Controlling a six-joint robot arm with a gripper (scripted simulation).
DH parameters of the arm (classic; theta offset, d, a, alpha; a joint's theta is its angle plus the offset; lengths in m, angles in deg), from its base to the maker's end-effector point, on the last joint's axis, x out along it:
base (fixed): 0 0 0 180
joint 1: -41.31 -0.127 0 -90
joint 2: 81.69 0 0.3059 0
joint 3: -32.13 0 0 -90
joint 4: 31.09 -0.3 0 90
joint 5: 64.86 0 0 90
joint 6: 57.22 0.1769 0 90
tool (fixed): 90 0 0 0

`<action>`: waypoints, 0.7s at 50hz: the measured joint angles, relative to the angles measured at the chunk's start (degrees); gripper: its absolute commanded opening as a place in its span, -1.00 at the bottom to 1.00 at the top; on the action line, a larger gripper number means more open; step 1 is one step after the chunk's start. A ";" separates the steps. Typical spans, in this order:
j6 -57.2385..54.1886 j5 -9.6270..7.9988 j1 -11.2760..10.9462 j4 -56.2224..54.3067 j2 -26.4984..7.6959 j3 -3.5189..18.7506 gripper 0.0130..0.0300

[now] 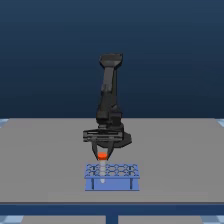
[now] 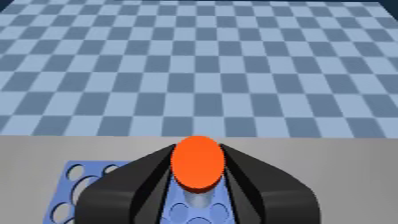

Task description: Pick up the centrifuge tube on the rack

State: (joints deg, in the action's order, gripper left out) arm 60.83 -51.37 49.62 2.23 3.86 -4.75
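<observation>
Two fingers (image 2: pixel 142 182) grip the unlabelled centrifuge tube (image 2: pixel 197 162) in the rack (image 1: pixel 112 177).

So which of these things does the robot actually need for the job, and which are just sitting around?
Part of the job:
centrifuge tube, orange cap between the fingers
blue rack
gripper

Just there:
grey table
checkered floor

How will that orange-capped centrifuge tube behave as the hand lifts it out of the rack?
The centrifuge tube looks small and slim, so probably light and rigid. Its round cap and smooth sides could slip or swing between the hand, whose fingers flank only the cap. If dropped on the table beside the rack, it would likely roll.
</observation>
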 measured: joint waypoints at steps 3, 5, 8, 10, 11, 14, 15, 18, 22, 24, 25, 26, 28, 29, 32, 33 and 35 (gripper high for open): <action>1.34 -0.41 0.00 1.38 0.36 0.20 -1.00; 2.29 -0.69 0.00 2.36 0.61 0.34 -1.00; 3.91 -1.14 0.00 4.00 0.98 0.55 -1.00; 5.04 -1.43 0.00 5.16 1.23 0.70 -1.00; 5.65 -1.58 0.00 5.80 1.35 0.77 -1.00; 7.52 -2.02 0.00 7.75 1.72 1.00 -1.00; 8.23 -2.17 0.00 8.41 1.84 1.08 -1.00; 10.39 -2.61 0.00 10.61 2.20 1.32 -1.00; 13.38 -3.15 0.00 13.72 2.67 1.63 -1.00; 15.07 -3.42 0.00 15.43 2.90 1.80 -1.00; 15.95 -3.55 0.00 16.27 3.01 1.87 -1.00; 16.82 -3.68 0.00 17.18 3.12 1.96 -1.00; 18.58 -3.93 0.00 18.94 3.33 2.11 -1.00; 19.40 -4.04 0.00 19.84 3.44 2.19 -1.00; 22.04 -4.37 0.00 22.51 3.72 2.41 -1.00; 23.04 -4.48 0.00 23.44 3.82 2.48 -1.00; 24.82 -4.67 0.00 25.23 3.99 2.62 -1.00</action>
State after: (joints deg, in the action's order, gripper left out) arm 85.64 -56.04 49.62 27.46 7.85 -2.13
